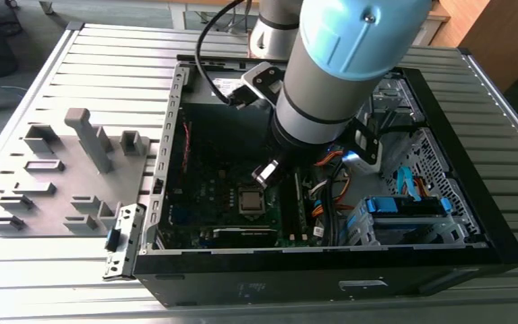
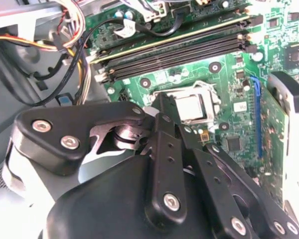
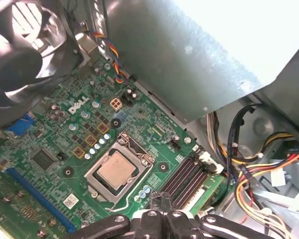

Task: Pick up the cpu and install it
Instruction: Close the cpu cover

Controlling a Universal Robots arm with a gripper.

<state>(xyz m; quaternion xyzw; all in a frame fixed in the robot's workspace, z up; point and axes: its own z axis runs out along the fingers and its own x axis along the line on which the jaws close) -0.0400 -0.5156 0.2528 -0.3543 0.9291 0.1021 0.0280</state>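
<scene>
There is one cpu [image 3: 117, 169]. It is a small flat square with a dull grey, shiny top. It lies flat inside the one socket [image 3: 93, 175], with the metal frame all around its edges. In the exterior view it looks tiny next to the big black computer case [image 1: 331, 260].

There is one arm [image 1: 349, 67] and one tool [image 3: 161, 200]. The tool hangs just beside the socket, a little above the green board [image 3: 65, 134]. It does not touch the cpu. In the first wrist view its two fingers look pressed together, and nothing is between them.

The socket sits in the middle of the one green board. One round black fan [image 3: 20, 55] is near the socket. One long blue slot [image 3: 40, 196] lies on the fan's side of the socket. A bunch of yellow, red and black wires [image 3: 254, 174] hangs well apart from the socket.

One grey tray [image 1: 70, 182] lies on the worktop [image 1: 106, 67], far from the socket and outside the case. It has many raised grey blocks, too many for me to count surely.
</scene>
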